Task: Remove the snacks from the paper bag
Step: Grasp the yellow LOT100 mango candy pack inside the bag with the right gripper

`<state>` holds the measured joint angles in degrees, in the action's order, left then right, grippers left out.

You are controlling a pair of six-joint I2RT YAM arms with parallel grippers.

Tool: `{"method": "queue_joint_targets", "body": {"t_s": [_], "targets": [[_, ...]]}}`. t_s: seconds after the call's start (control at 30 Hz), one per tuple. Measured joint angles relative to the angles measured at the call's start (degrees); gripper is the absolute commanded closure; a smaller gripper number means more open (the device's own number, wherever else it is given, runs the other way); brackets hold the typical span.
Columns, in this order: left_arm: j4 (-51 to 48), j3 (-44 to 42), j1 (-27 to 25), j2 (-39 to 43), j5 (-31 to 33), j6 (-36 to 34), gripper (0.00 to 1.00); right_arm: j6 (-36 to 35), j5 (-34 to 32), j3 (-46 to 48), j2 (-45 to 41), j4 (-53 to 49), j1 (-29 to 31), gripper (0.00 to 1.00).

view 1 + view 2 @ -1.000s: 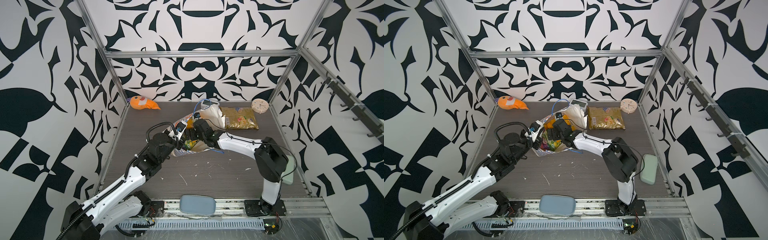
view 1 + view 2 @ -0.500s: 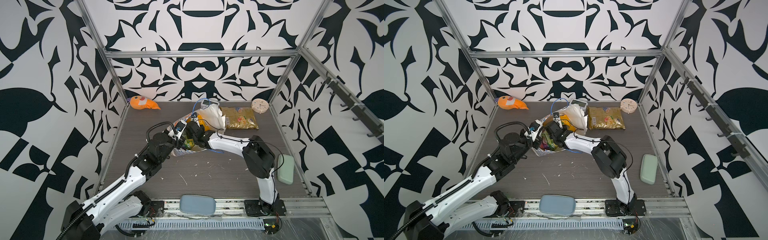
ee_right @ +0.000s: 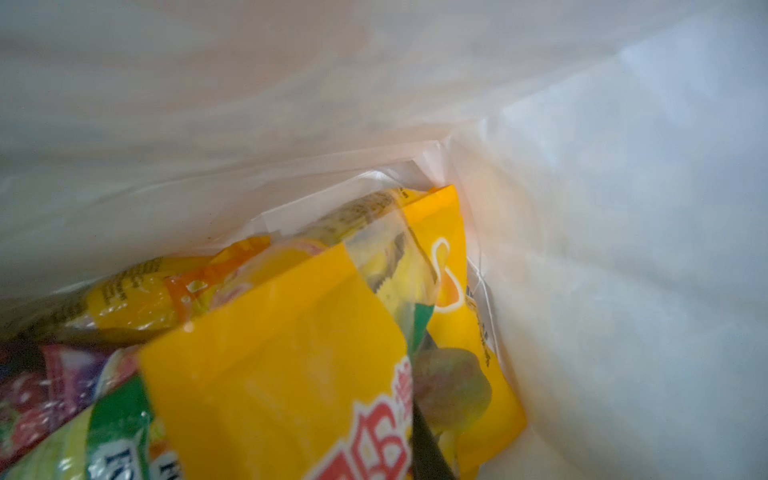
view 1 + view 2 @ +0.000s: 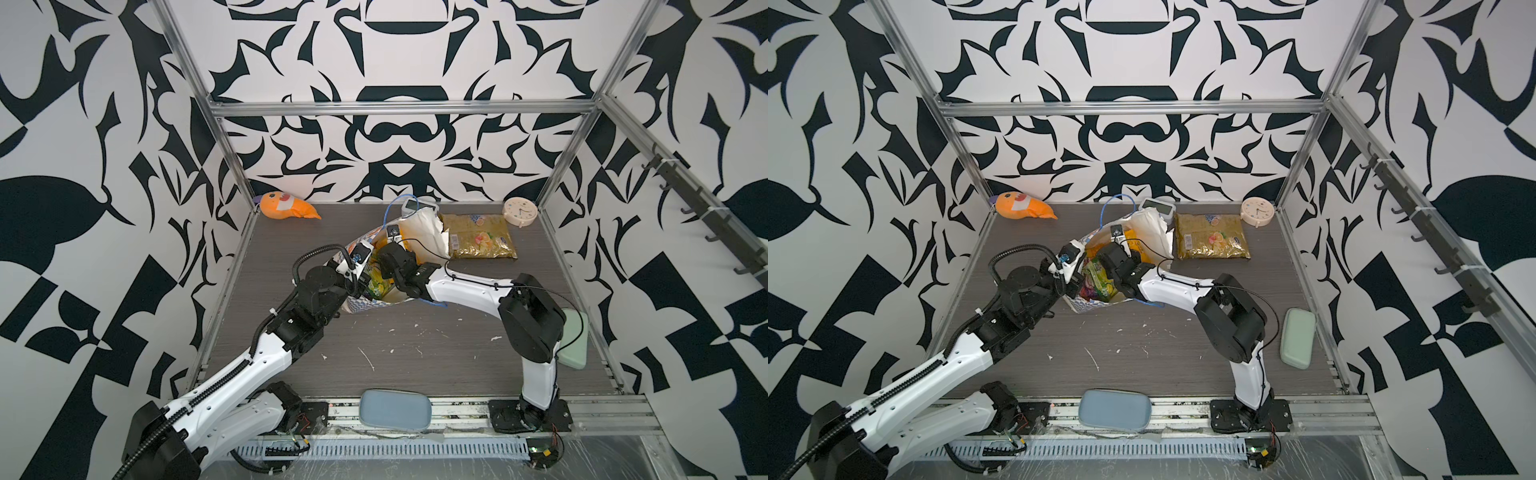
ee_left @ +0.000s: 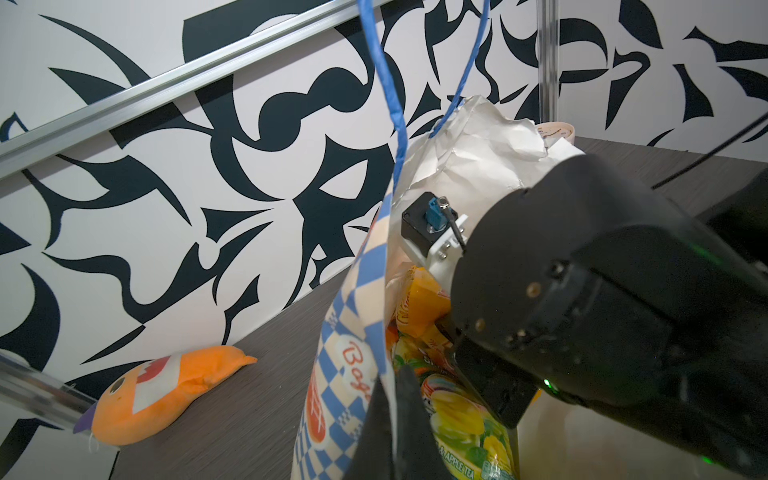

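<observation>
Inside the paper bag (image 4: pixel 424 232), the right claw (image 5: pixel 494 399) pointed downward, and a yellow-orange mango packet (image 3: pixel 282 374) lay straight ahead of it, long axis running down toward the bag's base, a dark finger (image 3: pixel 427 449) against its edge; whether the claw had gripped it I could not tell. The left claw (image 5: pixel 392 419) was pinched on the near rim, holding the mouth open. Likely exit: straight up past the crumpled far wall. An olive-gold packet (image 4: pixel 482 237) lay outside; bare tabletop (image 4: pixel 415 357) in front offered room
</observation>
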<state>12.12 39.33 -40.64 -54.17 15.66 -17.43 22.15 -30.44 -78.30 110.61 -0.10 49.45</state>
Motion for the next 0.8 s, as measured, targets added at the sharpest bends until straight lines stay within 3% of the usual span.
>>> {"method": "queue_joint_targets", "body": {"t_s": [0.23,0.8], "targets": [[0.00,-0.02,-0.04,0.00,0.44,0.02,1.00,-3.69,2.95,4.26,-3.69,2.75,-0.02,0.93],[-0.26,-0.02,-0.04,-0.24,0.55,0.02,1.00,-7.80,13.57,10.78,-12.41,5.70,-1.33,0.94]]}}
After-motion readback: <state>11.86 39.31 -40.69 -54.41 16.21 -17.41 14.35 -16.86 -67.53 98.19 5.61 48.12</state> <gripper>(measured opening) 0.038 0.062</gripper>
